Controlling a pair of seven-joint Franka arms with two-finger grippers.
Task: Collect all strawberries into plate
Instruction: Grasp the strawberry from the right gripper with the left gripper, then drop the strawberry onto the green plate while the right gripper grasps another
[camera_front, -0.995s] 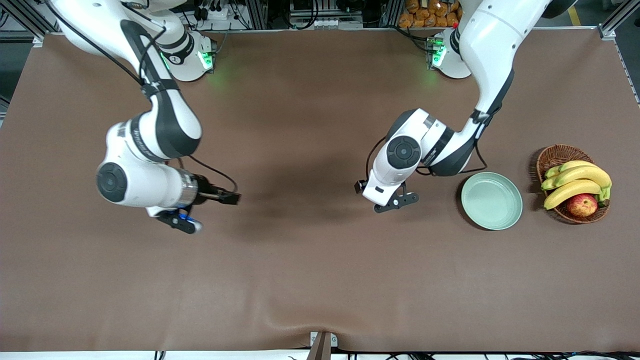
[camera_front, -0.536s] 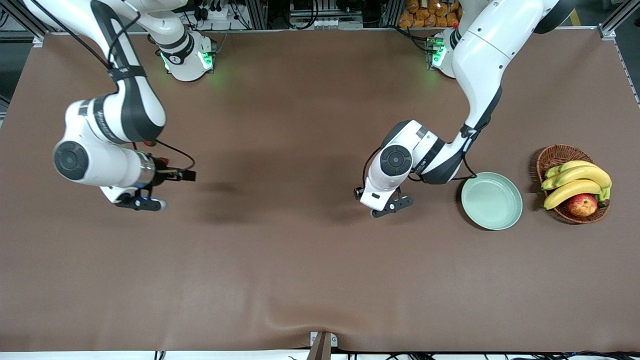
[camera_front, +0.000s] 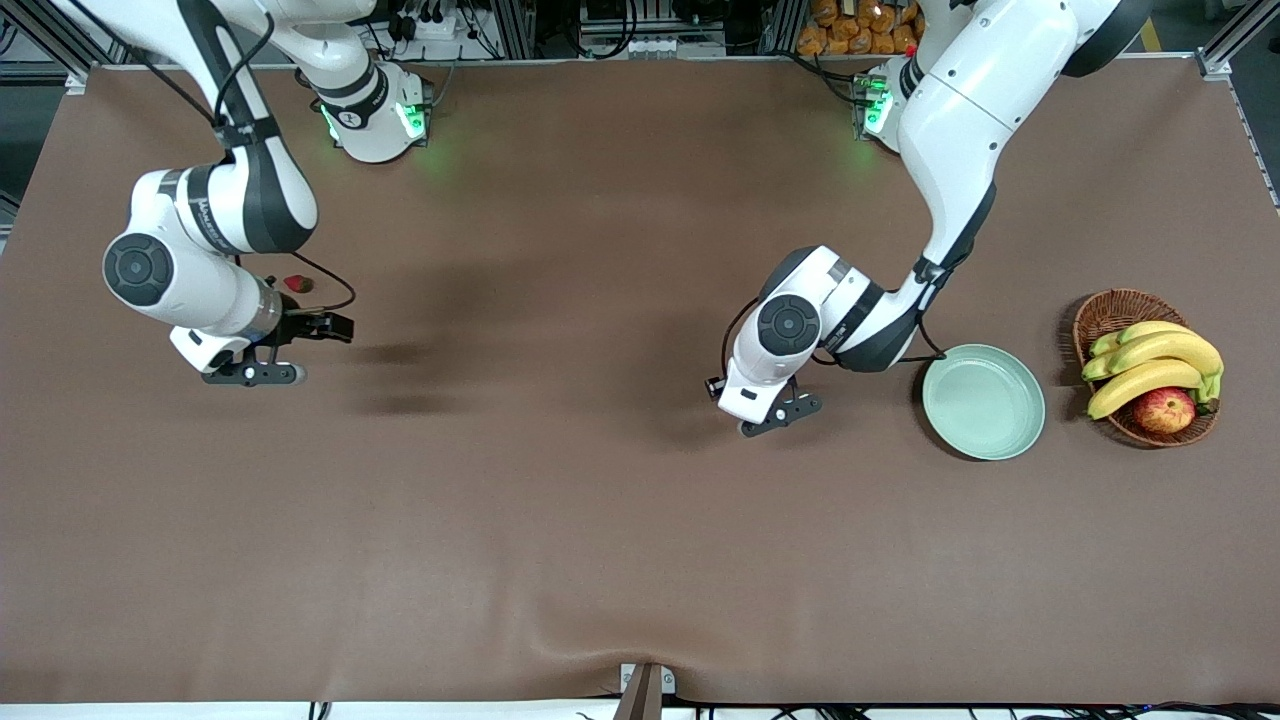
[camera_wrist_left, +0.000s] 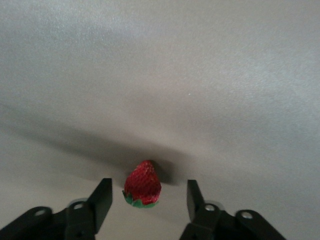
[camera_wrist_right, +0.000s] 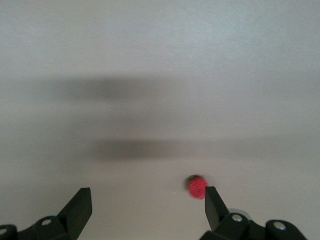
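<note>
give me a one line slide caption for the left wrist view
Left gripper straddling a strawberry on the brown table, fingers not yet touching it.

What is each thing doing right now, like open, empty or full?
Left tool: open, fingers on either side of a strawberry, not touching.
Green-capped strawberry: lying on the table, not gripped.
Right tool: wide open, holding nothing.
Round strawberry: on the table beside one right tool finger.
Plate: empty.
Wicker basket: holding bananas and an apple.
</note>
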